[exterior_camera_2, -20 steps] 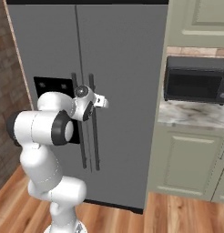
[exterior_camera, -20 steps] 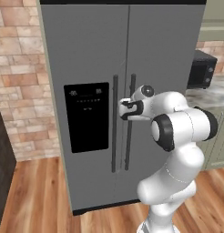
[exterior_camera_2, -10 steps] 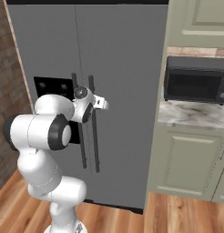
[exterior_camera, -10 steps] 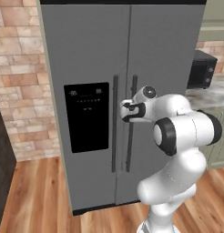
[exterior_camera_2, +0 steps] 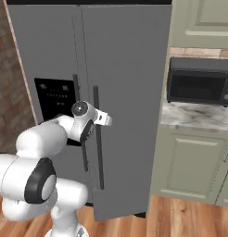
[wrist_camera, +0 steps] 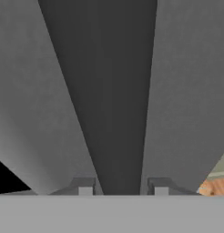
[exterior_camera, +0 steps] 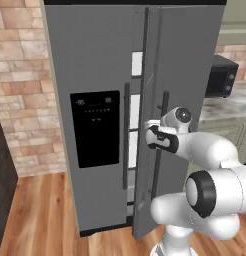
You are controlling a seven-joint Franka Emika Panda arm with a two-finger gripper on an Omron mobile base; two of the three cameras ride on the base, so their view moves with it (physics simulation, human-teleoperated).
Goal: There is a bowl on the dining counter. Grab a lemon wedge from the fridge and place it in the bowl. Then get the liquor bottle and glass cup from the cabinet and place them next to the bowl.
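The tall grey fridge (exterior_camera: 95,60) (exterior_camera_2: 125,69) faces me, its right door swung a little ajar so a bright strip of interior (exterior_camera: 137,65) shows between the doors. My gripper (exterior_camera: 156,138) (exterior_camera_2: 90,132) (wrist_camera: 123,189) is shut on that door's long dark handle (exterior_camera: 162,110) (exterior_camera_2: 98,157). In the hand view the handle (wrist_camera: 118,91) runs straight up between the two fingertips (wrist_camera: 85,187). The black dispenser panel (exterior_camera: 95,127) sits on the left door. The lemon wedge, bowl, dining counter, liquor bottle and glass cup are out of view.
A black microwave (exterior_camera_2: 199,81) (exterior_camera: 222,75) stands on a marble worktop (exterior_camera_2: 194,118) right of the fridge, over green base cabinets (exterior_camera_2: 194,162). A brick wall (exterior_camera: 20,75) is on the left. Wooden floor (exterior_camera: 40,215) lies in front.
The fridge's right door has swung from closed to slightly ajar. The hand has drawn back toward the base with the handle between its fingers.
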